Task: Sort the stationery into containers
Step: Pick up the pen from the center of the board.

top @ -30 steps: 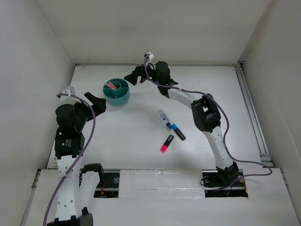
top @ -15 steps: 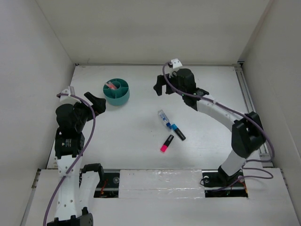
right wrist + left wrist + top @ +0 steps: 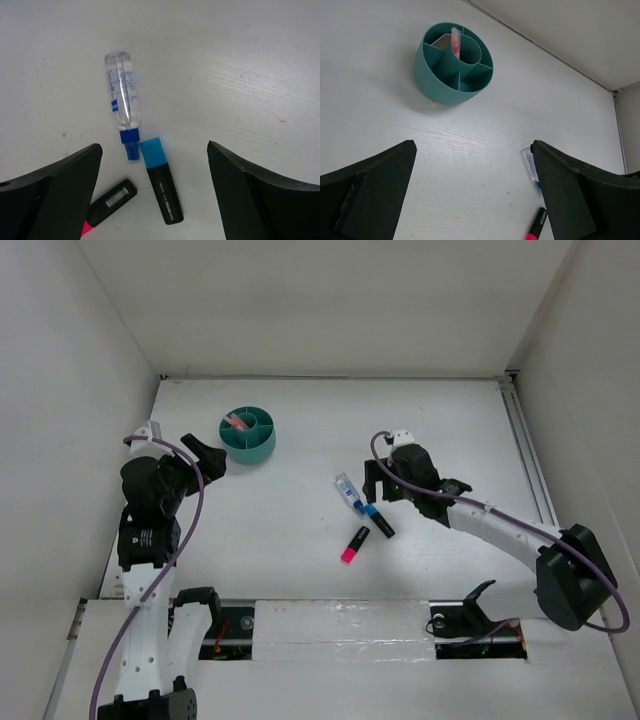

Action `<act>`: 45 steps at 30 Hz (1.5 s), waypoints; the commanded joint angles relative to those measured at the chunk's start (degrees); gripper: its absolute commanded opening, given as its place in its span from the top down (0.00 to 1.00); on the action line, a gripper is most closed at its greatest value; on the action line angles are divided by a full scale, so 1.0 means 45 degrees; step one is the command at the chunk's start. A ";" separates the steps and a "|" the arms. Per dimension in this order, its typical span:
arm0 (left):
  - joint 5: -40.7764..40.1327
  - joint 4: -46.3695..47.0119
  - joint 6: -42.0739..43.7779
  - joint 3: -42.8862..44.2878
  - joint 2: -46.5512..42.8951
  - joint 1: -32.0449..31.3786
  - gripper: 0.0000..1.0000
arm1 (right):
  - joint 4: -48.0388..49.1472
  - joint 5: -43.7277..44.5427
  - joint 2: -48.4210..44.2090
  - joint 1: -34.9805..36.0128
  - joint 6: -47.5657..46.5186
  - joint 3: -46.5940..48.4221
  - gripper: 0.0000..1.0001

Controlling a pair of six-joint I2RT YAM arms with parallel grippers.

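Right gripper (image 3: 154, 146): your jaws stand wide apart, nothing between the pads. Clear-blue tube (image 3: 121, 87) lies flat on the table (image 3: 240, 60), just ahead of the gap and a bit toward the left finger. Its blue cap is just beside the blue end of the blue-black marker (image 3: 161, 181), which sits centred in the gap. The pink highlighter (image 3: 107, 202) is near the left finger, its pink end partly hidden behind it.

Left gripper (image 3: 473, 145): jaws fully spread, empty. The teal tub (image 3: 435, 87) is well ahead of them, offset toward the left finger. One salmon-pink pen (image 3: 455, 41) stands tilted inside by the central ring. You can't tell which compartment.
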 commanded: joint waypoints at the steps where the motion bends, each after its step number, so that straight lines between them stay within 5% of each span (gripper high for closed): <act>1: 0.0155 0.0499 0.0045 -0.0122 -0.0069 -0.0030 0.00 | 0.0285 0.0150 -0.0148 0.0302 0.0691 -0.0876 0.09; 12: 0.0409 0.0499 0.0045 -0.0122 -0.0069 -0.0030 0.00 | 0.0403 0.0540 0.0653 0.1572 0.1705 -0.1794 0.24; 33: 0.0643 0.0615 0.0045 -0.0122 -0.0069 -0.0030 0.00 | -0.0105 0.1008 0.1278 0.1572 0.2390 -0.2753 0.38; 37: 0.0760 0.0616 0.0045 -0.0122 -0.0069 -0.0030 0.00 | -0.0397 0.1008 0.1513 0.1572 0.2390 -0.2636 0.56; 42: 0.0760 0.0616 0.0045 -0.0122 -0.0069 -0.0030 0.00 | -0.0865 0.1261 0.1631 0.1572 0.2507 -0.2518 0.58; 45: 0.0760 0.0616 0.0045 -0.0122 -0.0069 -0.0030 0.00 | -0.1004 0.1262 0.1766 0.1709 0.2624 -0.2518 0.74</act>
